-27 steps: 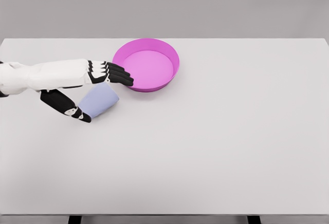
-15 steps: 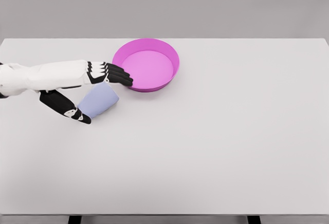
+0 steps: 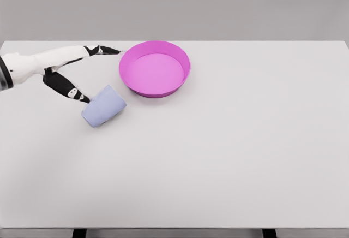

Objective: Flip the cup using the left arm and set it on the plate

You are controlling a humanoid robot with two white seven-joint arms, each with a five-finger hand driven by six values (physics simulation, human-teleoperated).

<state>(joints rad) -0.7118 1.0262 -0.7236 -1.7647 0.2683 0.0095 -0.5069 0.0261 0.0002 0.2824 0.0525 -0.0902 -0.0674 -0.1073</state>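
The pale lavender-blue cup (image 3: 103,106) lies tipped on its side on the white table (image 3: 229,156), in the left part of the scene. One end points toward the near left and the other toward the far right; which end is the mouth cannot be told from this view. It rests just near and left of the magenta plate (image 3: 155,67), close to its rim but apart from it. The plate is a round, shallow dish with a raised wall, sitting on the far-left-centre part of the table with nothing in it.

The left hand (image 3: 82,71) comes in from the left edge on a white forearm and is spread wide. Its black fingers (image 3: 106,49) stretch rightward on the far side, their tips just short of the plate's left rim. The black thumb (image 3: 68,88) angles down toward the near right, its tip at the far-left edge of the cup, touching or almost touching it. The hand grips nothing; the cup lies free between thumb and plate.
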